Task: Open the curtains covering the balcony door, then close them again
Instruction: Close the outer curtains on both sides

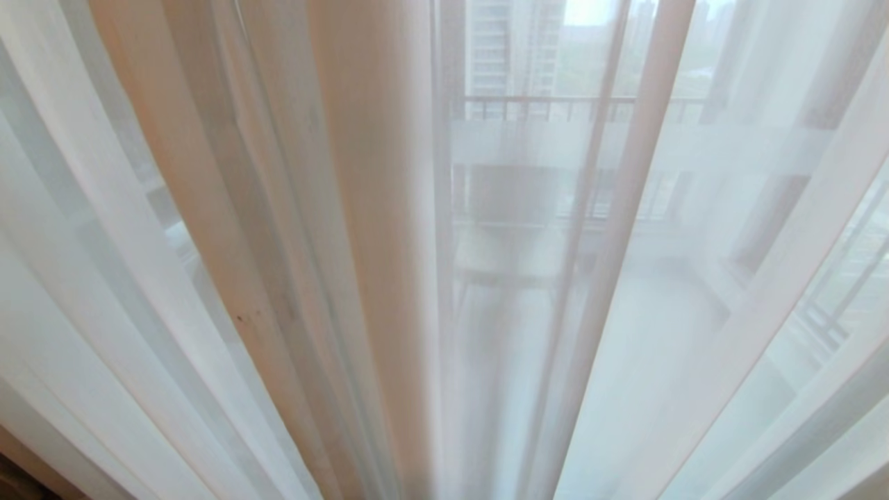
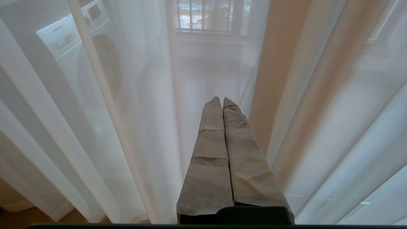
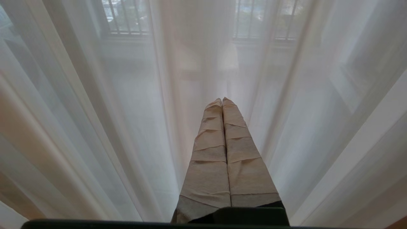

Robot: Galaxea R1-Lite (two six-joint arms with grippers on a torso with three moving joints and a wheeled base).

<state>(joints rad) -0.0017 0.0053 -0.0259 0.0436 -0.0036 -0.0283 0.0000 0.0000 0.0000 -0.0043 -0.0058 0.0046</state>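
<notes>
Curtains point(image 1: 375, 229): sheer, light, limp panels drawn across the view just ahead of you, likely slippery; gather a bunched fold, as left gripper point(image 2: 221, 99) and right gripper point(image 3: 221, 99) fingers rest together, empty.

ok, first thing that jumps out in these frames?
Sheer white curtains fill every view, with a beige fold hanging down the middle of the head view and a balcony railing faint behind. Each wrist view shows a tape-wrapped claw, left claw and right claw, shut, pointing at the fabric.
</notes>
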